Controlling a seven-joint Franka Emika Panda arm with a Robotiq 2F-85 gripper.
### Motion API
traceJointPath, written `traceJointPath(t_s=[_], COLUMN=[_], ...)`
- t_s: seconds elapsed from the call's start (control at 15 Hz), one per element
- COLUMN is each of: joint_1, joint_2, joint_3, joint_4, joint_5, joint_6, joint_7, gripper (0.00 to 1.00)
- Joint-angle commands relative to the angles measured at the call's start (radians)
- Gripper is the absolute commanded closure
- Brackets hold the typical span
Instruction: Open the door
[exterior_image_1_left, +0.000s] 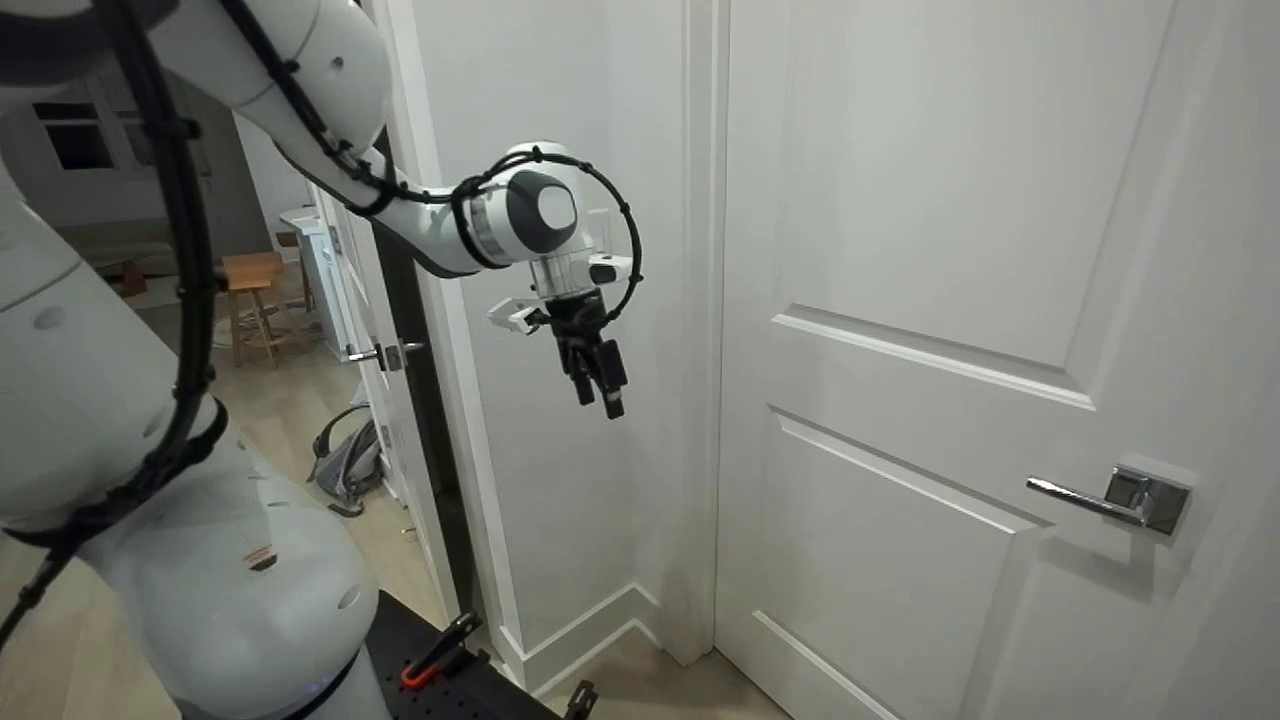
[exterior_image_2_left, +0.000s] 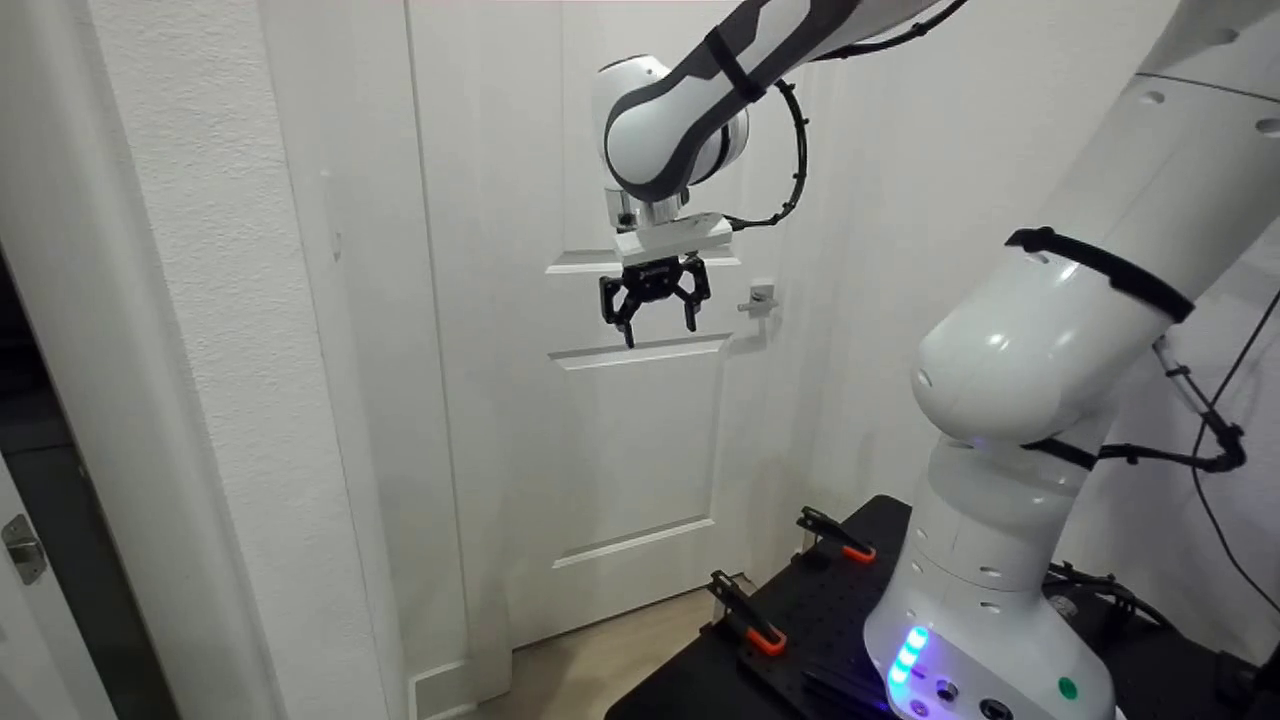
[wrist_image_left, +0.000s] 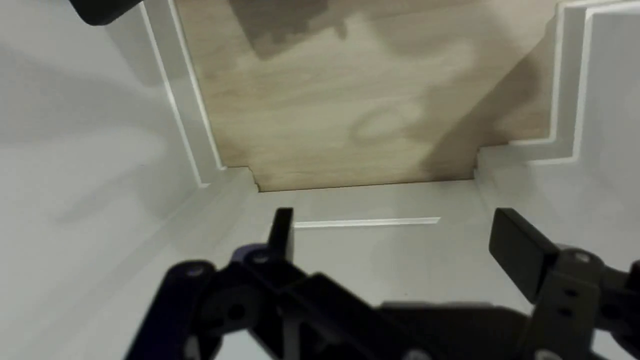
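Tall white interior door with recessed rectangular panels stands closed in its white moulded frame; in the wrist view its lower edge runs straight along the pale wood floor, jamb to jamb. Silver lever handle on a square plate is mounted well across the door from the jamb seen in that exterior view, lever near level, pointing in toward the panels. Black two-finger gripper hangs in mid-air, fingertips downward, seen against the door in an exterior view. Jaws spread wide, only air between them, holding nothing. In an exterior view the gripper shows against the white side wall, well apart from the handle. Wrist view: black fingers far apart on either side, the foot of the door and its lower panel visible between. White robot arm with dark grey trim reaches over toward the door, black cable strapped along it. Arm base sits on a black perforated tabletop, blue lights glowing on its side; two black-and-orange clamps at the tabletop's edge. Elsewhere, in an exterior view: a second white door ajar, a grey backpack on the floor near it, a wooden stool farther back.
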Motion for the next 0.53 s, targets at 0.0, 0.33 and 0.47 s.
traceJointPath(t_s=[0.0, 0.33, 0.47], joint_1=[-0.048, -0.067, -0.071], joint_2=[0.108, 0.214, 0.251], joint_3=[-0.034, -0.142, -0.188], joint_4=[0.097, 0.211, 0.254], joint_5=[-0.103, -0.172, -0.175], joint_6=[0.002, -0.026, -0.029], joint_7=[0.181, 0.383, 0.451], gripper=[0.0, 0.0, 0.0])
